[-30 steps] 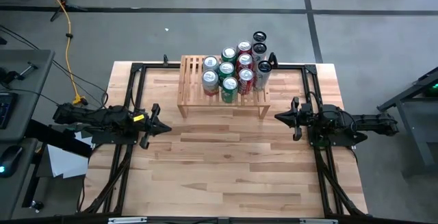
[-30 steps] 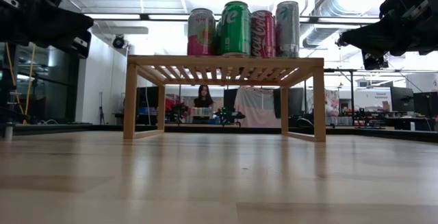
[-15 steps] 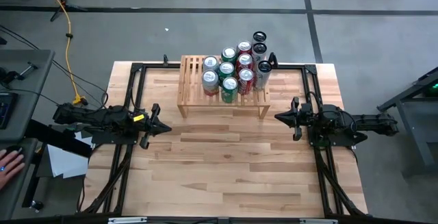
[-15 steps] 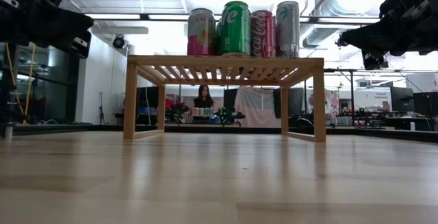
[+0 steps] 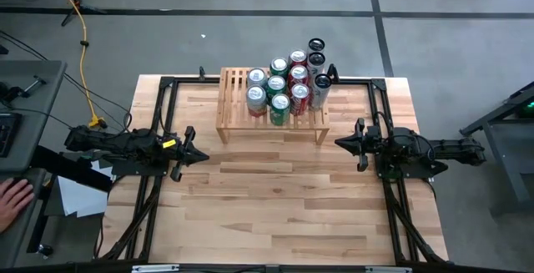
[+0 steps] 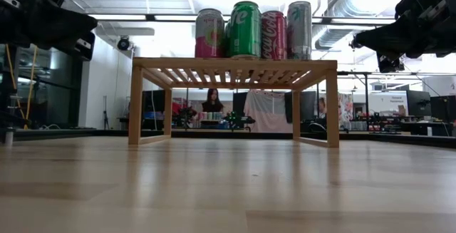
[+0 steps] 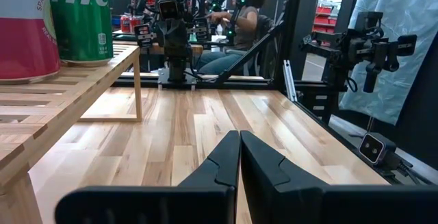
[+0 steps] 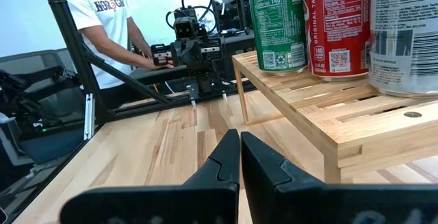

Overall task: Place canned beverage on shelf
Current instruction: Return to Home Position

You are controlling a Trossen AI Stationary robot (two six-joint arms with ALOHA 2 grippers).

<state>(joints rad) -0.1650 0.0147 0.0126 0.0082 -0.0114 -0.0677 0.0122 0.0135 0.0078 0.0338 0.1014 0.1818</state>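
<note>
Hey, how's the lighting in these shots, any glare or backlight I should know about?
Low view: bright ceiling lights backlight the cans and shelf, and the table carries a pale sheen. High view: even light, no harsh glare.

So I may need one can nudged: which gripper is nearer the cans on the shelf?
Right. The right gripper sits just off the end of the shelf holding the cans; the left gripper is off its bare end, farther away.
</note>
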